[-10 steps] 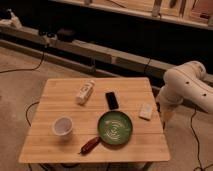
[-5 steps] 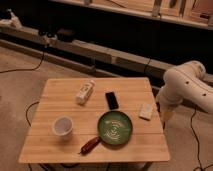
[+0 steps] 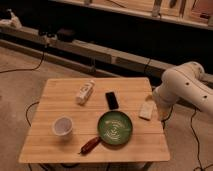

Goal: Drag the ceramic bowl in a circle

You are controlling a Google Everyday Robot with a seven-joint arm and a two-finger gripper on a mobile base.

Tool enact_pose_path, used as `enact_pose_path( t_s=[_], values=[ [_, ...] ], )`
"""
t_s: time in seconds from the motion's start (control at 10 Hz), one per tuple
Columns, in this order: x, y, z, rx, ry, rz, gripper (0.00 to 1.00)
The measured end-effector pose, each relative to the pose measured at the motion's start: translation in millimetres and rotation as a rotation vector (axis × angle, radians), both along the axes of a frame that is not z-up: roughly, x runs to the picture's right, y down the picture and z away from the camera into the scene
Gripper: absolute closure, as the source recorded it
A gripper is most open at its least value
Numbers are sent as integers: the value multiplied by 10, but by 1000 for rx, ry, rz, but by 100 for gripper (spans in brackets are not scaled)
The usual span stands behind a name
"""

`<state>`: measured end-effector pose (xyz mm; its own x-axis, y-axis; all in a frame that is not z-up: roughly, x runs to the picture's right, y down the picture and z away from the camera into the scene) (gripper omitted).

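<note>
Nothing of the drag looks begun: the ceramic bowl (image 3: 115, 128) sits by the table's (image 3: 55, 150) near edge, right of centre, untouched. The gripper (image 3: 161, 111) hangs at the table's right edge, beside a pale block (image 3: 147, 110), jaws spread, holding nothing. Reaching, contact and the whole circle are left

Glossy white arm (image 3: 186, 85) — fat, rounded segments — its claw (image 3: 163, 114) well above the table's right edge.
</note>
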<state>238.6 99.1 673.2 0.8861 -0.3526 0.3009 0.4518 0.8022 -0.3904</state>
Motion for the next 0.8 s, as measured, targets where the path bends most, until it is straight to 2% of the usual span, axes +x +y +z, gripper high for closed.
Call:
enact_pose_path(
  t_s=[0.2, 0.3, 0.4, 0.6, 0.8],
  values=[
    [-134, 43, -101, 35, -158, -136, 35],
    [-206, 70, -186, 61, -264, -210, 35],
    [-253, 110, -262, 71, -344, -258, 35],
    [-373, 222, -508, 90, -563, -364, 35],
    [-431, 269, -679, 119, -695, -423, 35]
  ],
)
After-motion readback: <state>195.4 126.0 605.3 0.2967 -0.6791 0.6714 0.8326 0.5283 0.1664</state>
